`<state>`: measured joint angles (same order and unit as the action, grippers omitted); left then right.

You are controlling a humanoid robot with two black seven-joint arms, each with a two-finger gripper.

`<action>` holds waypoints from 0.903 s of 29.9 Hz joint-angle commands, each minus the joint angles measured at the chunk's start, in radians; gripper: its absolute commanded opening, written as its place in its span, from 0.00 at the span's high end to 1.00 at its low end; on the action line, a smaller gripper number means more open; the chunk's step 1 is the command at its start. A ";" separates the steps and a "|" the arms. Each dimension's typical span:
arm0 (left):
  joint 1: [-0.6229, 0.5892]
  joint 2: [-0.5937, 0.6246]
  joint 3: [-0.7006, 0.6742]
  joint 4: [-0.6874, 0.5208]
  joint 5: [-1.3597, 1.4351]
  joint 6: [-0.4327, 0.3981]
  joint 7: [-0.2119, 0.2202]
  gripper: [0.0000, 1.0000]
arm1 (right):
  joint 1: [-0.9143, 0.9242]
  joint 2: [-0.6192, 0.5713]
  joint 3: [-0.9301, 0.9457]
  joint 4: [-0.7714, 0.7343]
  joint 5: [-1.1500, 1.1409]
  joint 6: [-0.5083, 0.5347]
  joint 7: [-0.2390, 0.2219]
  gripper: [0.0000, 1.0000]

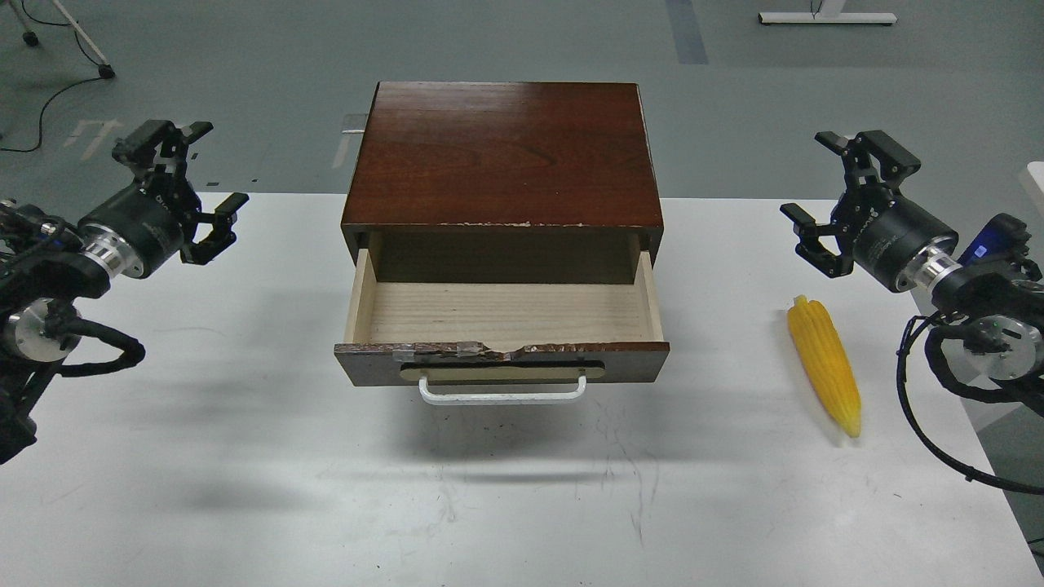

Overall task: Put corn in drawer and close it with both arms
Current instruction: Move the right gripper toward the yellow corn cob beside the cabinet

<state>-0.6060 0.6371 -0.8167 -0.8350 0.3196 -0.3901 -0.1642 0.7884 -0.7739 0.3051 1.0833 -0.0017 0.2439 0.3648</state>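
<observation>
Scuffed white tabletop [522, 505] fills the near part of the view, marked with fine grey scratches and soft shadows below the cabinet and the arms. Beyond its far edge lies a grey-green floor [245, 73] with a black cable [49, 98] trailing at the upper left, a stand leg beside it, and a white base [824, 16] at the top right.

At the middle of the table stands a dark brown wooden cabinet [502, 151] with a glossy top. Its drawer [502, 314] is pulled out toward the camera, showing a pale wood interior with nothing in it. The front's top edge is chipped and patched with tape, and a white bar handle [502, 394] on a tan oval plate sticks out below.

The corn [825, 365] lies flat on the table to the right of the drawer, well apart from it, its pointed tip toward the camera. Nothing lies between the cob and the drawer.

The left gripper [196, 175] hangs above the table's left side with its fingers spread apart, holding nothing. The right gripper [824, 183] hangs above the right side, beyond the corn and not touching it, fingers likewise spread and holding nothing.
</observation>
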 commanded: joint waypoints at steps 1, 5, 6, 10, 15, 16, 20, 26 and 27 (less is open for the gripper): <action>0.009 0.004 -0.001 -0.010 -0.016 -0.009 0.002 0.02 | -0.001 -0.010 0.046 0.003 -0.001 0.006 0.009 0.04; 0.011 -0.001 0.002 -0.010 -0.059 -0.001 0.003 0.02 | 0.002 -0.008 0.055 0.003 -0.001 0.009 0.009 0.04; 0.011 -0.001 0.002 -0.010 -0.071 -0.001 0.006 0.02 | 0.003 -0.005 0.055 0.003 -0.001 0.008 0.009 0.04; 0.011 -0.001 0.002 -0.010 -0.074 -0.001 0.008 0.02 | 0.003 -0.007 0.055 0.001 -0.003 0.006 0.009 0.04; 0.025 -0.001 0.004 -0.013 -0.079 -0.004 0.012 0.02 | 0.002 -0.008 0.055 -0.002 -0.003 0.006 0.008 0.04; 0.026 -0.001 0.002 -0.016 -0.079 -0.003 0.012 0.02 | 0.002 -0.007 0.055 -0.002 -0.003 0.006 0.006 0.04; 0.051 0.012 0.002 -0.027 -0.079 -0.007 0.012 0.02 | 0.003 -0.002 0.054 0.003 -0.003 -0.003 0.002 0.03; 0.052 0.013 0.001 -0.027 -0.079 0.000 0.012 0.02 | 0.000 -0.010 0.055 0.003 -0.003 -0.005 0.002 0.03; 0.052 0.013 -0.001 -0.026 -0.080 0.002 0.012 0.02 | 0.000 -0.010 0.055 0.003 -0.003 -0.005 0.000 0.03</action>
<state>-0.5541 0.6499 -0.8151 -0.8608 0.2408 -0.3930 -0.1518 0.7902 -0.7783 0.3604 1.0862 -0.0047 0.2397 0.3660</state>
